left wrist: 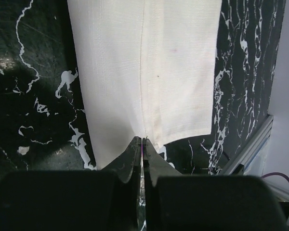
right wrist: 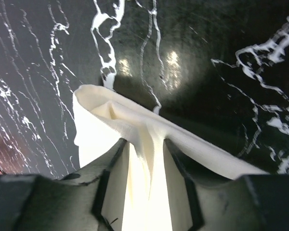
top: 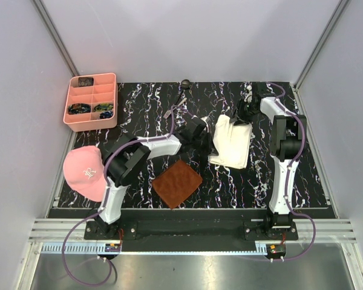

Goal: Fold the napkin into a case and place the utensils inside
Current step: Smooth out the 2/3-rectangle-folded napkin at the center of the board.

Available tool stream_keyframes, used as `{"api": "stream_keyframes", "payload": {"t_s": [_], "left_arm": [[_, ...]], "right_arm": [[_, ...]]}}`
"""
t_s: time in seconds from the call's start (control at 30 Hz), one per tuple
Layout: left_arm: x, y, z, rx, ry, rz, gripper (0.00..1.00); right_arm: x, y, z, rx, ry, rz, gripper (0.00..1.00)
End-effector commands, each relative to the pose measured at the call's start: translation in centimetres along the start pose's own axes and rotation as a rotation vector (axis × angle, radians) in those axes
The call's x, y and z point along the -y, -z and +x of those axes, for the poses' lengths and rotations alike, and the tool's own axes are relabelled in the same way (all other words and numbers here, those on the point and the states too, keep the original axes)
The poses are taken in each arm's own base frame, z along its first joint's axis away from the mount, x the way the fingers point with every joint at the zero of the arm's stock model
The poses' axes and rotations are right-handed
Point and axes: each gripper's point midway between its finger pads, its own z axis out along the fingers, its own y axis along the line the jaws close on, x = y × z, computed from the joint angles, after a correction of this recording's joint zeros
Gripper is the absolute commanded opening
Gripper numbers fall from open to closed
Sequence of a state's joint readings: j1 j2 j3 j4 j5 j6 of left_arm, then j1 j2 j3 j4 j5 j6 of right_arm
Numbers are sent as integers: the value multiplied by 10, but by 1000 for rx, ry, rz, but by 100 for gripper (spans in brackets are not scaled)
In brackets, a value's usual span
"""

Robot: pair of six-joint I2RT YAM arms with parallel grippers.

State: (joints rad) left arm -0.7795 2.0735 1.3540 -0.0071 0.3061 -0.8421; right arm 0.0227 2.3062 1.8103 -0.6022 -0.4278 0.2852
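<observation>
The cream-white napkin [top: 231,144] lies folded into a long rectangle on the black marbled table, between my two arms. My left gripper [top: 204,134] is at its left edge. In the left wrist view its jaws [left wrist: 142,139] are shut on the near edge of the napkin [left wrist: 144,62], and a crease runs away from the tips. My right gripper [top: 241,116] is at the far right corner. Its fingers [right wrist: 144,142] stand apart, with a raised pleat of napkin [right wrist: 101,125] between them. The dark spoon [top: 185,84] and grey fork [top: 173,111] lie at the back, left of the napkin.
A brown textured mat [top: 177,183] lies in front of the left arm. A pink cap [top: 85,171] sits at the table's left edge. The pink compartment tray [top: 92,101] stands at the back left. Grey walls close in on three sides.
</observation>
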Motion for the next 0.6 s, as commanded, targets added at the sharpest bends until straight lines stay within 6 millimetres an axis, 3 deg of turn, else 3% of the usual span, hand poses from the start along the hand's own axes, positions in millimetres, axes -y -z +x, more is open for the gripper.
{"api": "stream_keyframes", "payload": {"t_s": [0.0,0.1,0.2,0.43,0.53,0.57], "left_arm": [[6,-14,18,-56,-30,16,4],[7,-17,24,-64,-35,16,4],[12,-20,27,-69,-40,27,4],[22,-32,33,-93,-38,66,3],[22,-35,34,-94,-39,64,3],[20,-35,34,-95,-36,58,3]], "right_arm": [[-9,37,-16,55,9,42,46],[-20,57,-13,70,-3,33,48],[-29,66,-2,62,-14,17,49],[-43,69,20,33,-8,11,50],[-63,61,28,4,31,-71,44],[-69,57,31,-11,28,-100,33]]}}
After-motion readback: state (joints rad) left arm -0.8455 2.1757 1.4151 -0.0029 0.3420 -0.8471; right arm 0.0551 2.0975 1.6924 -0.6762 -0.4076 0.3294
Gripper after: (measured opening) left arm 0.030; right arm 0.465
